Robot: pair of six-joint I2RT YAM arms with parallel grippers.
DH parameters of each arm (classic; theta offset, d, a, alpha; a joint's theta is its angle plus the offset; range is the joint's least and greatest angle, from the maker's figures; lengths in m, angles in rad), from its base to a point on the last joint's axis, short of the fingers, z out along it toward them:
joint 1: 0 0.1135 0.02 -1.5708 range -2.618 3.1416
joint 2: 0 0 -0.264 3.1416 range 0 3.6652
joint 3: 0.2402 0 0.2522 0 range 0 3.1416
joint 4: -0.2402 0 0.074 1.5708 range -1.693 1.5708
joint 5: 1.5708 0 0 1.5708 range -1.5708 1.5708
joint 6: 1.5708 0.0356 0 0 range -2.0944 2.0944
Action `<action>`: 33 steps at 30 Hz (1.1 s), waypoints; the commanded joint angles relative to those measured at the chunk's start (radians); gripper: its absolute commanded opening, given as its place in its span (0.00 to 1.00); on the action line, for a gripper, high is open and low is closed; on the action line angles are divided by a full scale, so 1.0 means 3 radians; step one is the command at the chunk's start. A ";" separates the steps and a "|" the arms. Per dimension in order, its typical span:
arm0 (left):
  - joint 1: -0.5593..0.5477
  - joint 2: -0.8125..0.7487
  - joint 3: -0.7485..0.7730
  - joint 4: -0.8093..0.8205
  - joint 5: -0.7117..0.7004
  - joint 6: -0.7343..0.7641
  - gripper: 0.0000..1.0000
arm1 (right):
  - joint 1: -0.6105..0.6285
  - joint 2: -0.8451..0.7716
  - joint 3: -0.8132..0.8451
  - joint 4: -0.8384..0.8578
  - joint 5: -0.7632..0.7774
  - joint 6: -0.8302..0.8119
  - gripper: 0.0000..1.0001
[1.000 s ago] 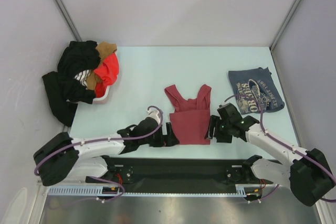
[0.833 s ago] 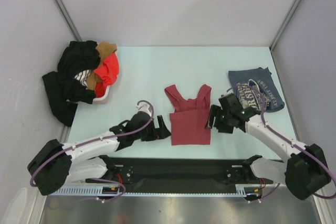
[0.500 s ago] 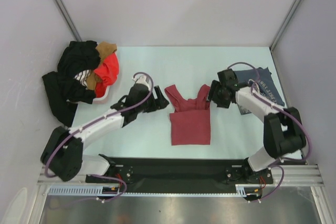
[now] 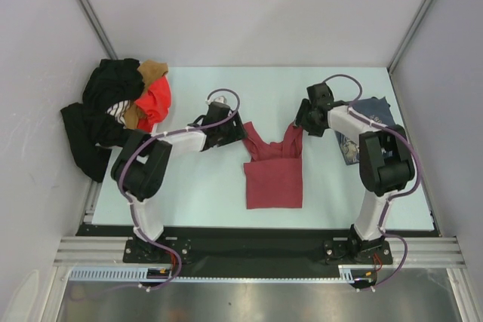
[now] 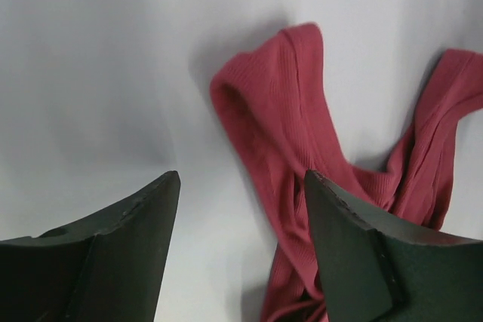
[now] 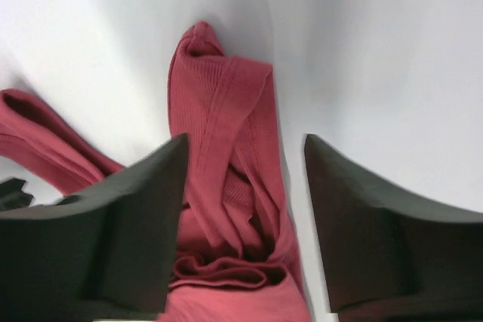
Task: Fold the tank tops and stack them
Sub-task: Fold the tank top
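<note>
Left end effector (image 5: 241,179) — by maroon top (image 5: 290,103)

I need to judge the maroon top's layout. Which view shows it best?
Top external: only there is the whole maroon top in frame. The left wrist view shows mainly one strap; the right wrist view mainly the other strap, bunched.

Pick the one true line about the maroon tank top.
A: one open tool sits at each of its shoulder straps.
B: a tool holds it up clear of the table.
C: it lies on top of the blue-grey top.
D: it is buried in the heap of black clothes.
A: the left tool and the right tool each stand open at a strap of the maroon tank top, which lies on the table.
</note>
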 commanded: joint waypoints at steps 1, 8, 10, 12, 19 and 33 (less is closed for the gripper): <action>0.0061 0.0200 0.0338 0.0101 0.0058 -0.0007 0.70 | -0.0012 0.0114 0.0178 0.0132 0.0096 -0.0094 0.60; 0.0102 0.0568 0.0701 0.0172 0.0211 -0.0032 0.51 | -0.0017 0.0431 0.0352 0.0169 -0.0031 -0.0130 0.50; 0.0107 0.0716 0.0799 0.0228 0.0303 -0.0027 0.45 | -0.0012 0.0523 0.0388 0.0250 -0.0123 -0.0160 0.44; 0.0102 0.0819 0.0942 0.0289 0.0517 -0.0007 0.40 | 0.0003 0.0548 0.0393 0.0327 -0.0364 -0.0186 0.43; 0.0066 0.1105 0.1279 0.0402 0.0789 0.0034 0.39 | 0.0085 0.0559 0.0378 0.0710 -0.0952 -0.0278 0.45; -0.0011 0.1489 0.1730 0.0463 0.1091 -0.0032 0.17 | 0.0064 0.0819 0.0521 0.0624 -0.1228 -0.0217 0.24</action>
